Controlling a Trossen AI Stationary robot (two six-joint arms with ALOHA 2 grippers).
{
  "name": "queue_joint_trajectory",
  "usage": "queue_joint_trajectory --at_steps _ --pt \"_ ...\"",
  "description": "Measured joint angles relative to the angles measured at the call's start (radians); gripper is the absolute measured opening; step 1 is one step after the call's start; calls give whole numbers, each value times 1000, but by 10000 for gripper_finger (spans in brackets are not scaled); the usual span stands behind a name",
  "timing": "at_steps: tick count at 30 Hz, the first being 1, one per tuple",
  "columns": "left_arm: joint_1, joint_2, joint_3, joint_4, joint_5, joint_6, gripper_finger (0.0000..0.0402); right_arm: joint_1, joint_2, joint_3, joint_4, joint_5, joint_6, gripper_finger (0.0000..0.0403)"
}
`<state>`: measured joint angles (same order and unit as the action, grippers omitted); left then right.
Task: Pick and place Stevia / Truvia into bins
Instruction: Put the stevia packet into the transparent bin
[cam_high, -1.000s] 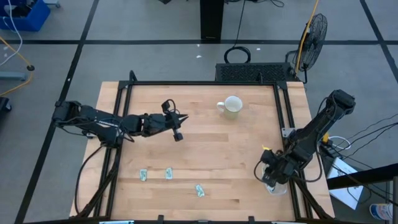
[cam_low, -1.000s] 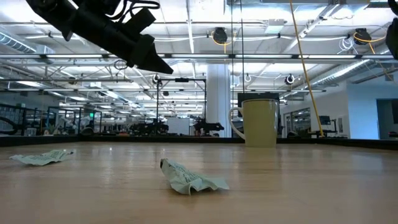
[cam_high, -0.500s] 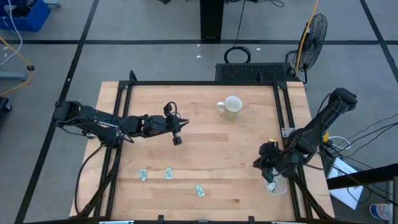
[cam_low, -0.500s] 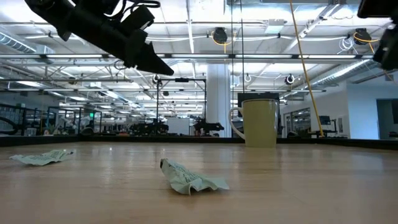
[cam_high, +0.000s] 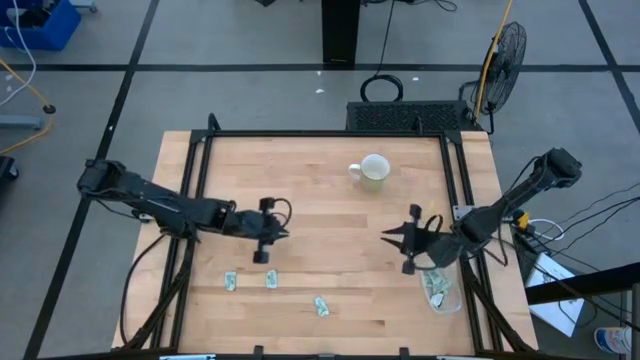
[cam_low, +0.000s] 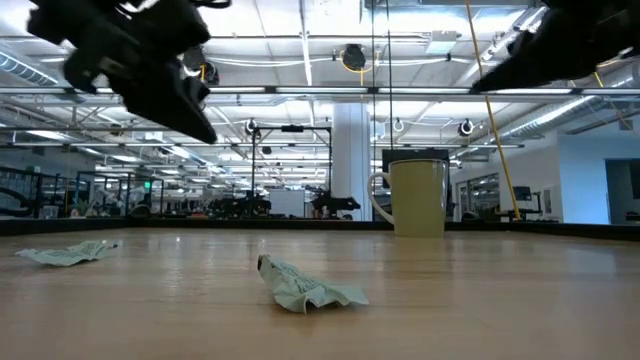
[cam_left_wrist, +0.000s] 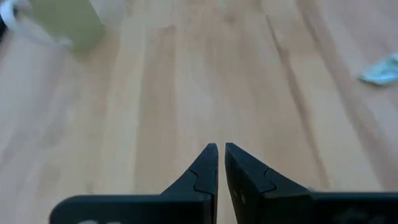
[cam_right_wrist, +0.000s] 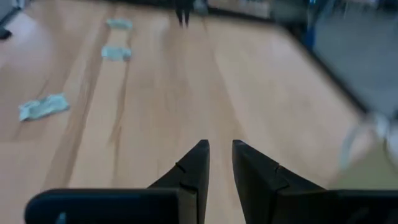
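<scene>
So, three sachets left on the table (cam_high: 320, 170), all in a row along the near edge: left sachet (cam_high: 230, 282), middle sachet (cam_high: 271, 279), right sachet (cam_high: 321, 306), the last one crumpled. At least one more already sits in the clear bin (cam_high: 440, 289) at the near-right corner.

Left pincer (cam_high: 262, 257) hovers just on the far side of the left and middle sachets, tip pointing right. Its fingers are almost together, only a thin gap, nothing between them. Middle sachet is the closest target: just on the near side of the tip, long axis running near-to-far, roughly square to the pincer.

Right pincer (cam_high: 405, 268) hangs just left of the bin, tips pointing left, narrow gap, nothing held. It's well apart from the row; the crumpled one lies to its near-left.

My read: left arm is clearly nearer, so the next pick is its job. It needs to open up first, then drop onto the middle sachet across its short side.
</scene>
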<state>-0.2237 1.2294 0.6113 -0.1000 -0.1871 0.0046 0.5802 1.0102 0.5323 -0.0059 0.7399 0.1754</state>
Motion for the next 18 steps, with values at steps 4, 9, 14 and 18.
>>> queue_joint_trajectory --at_steps 4,9,14,18 --pt "-56 -95 0 -183 -4 -161 37 -59 4 -99 352 -5 -263 61" --pt "-116 -176 0 -435 -23 -391 37 -127 2 -195 637 -6 -444 61" --pt "-172 -163 0 -625 46 -621 45 -187 3 -220 637 -86 -446 76" --pt "-221 -128 0 -614 137 -733 79 -232 3 -220 637 -166 -424 110"
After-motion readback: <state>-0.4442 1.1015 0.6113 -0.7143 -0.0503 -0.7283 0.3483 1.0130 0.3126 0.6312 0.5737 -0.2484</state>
